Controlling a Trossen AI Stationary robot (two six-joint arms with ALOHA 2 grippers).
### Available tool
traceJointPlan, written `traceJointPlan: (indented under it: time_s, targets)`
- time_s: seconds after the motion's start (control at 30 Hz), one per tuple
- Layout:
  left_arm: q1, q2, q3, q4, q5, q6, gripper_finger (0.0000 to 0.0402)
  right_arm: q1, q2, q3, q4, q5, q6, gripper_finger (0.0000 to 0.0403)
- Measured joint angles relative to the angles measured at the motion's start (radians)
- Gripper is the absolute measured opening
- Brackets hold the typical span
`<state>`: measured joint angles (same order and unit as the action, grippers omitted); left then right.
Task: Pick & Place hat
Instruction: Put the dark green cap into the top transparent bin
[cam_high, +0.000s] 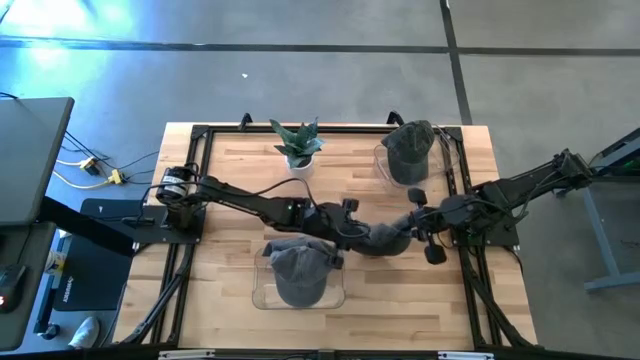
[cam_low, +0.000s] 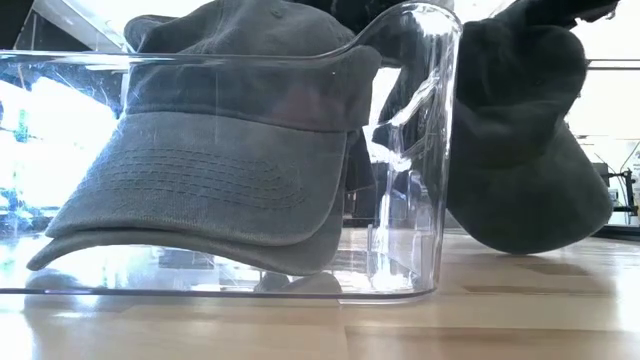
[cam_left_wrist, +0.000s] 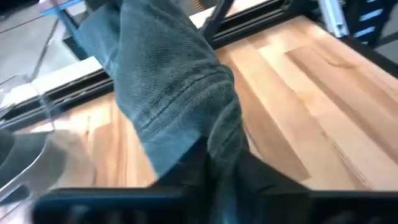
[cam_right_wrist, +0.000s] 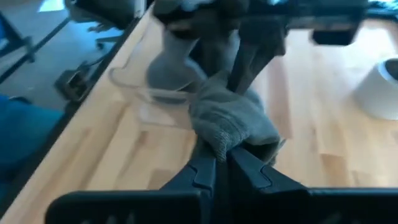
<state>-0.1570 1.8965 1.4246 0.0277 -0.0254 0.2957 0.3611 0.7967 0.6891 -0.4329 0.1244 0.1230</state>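
A dark grey hat (cam_high: 386, 238) hangs bunched between my two grippers over the middle of the table; in the low view the hat (cam_low: 525, 150) hangs low, right of the clear bin. My left gripper (cam_high: 362, 235) reaches in from the left and is shut on it. My right gripper (cam_high: 406, 226) comes from the right and is also shut on it. A clear bin (cam_high: 262, 296) near the front edge holds two stacked grey hats (cam_low: 215, 170). My left gripper (cam_left_wrist: 217, 163) pinches a bunched fold of the hat's cloth (cam_left_wrist: 219, 127) between its two fingers, coming slanting down from the table's left. The cloth rises away from the fingers in folds. My right gripper (cam_right_wrist: 222, 154) pinches a gathered wad of the hat's cloth (cam_right_wrist: 231, 124) between its two fingers, slanting down from the table's right. The hat spans from it across to the other gripper.
A second clear bin (cam_high: 385, 165) at the far right holds another grey hat (cam_high: 410, 150). A potted plant (cam_high: 298, 148) in a white pot stands at the far middle. Black frame rails (cam_high: 196, 180) run along the table's sides.
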Motion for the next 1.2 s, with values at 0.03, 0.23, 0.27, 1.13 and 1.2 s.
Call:
traceJointPlan:
  time_s: [0.03, 0.23, 0.27, 1.13, 1.2]
  targets:
    - [0.0, 0.0, 0.0, 0.001, 0.019, 0.008, 0.0022, 0.0, 0.0, 0.0, -0.009, -0.015, 0.002, 0.0028]
    - [0.0, 0.0, 0.0, 0.036, 0.142, 0.014, 0.0029, 0.0, 0.001, -0.067, 0.026, -0.182, 0.021, 0.0093]
    - [0.0, 0.0, 0.0, 0.042, 0.164, 0.014, 0.0031, 0.0, 0.002, -0.091, 0.049, -0.213, 0.033, 0.0108]
    - [-0.002, -0.001, 0.111, 0.013, 0.769, 0.087, 0.0034, 0.126, 0.038, -0.19, 0.512, -0.46, -0.079, 0.0213]
    - [-0.002, -0.002, 0.12, -0.012, 0.675, 0.092, 0.0034, 0.127, 0.044, -0.195, 0.505, -0.396, -0.076, 0.0222]
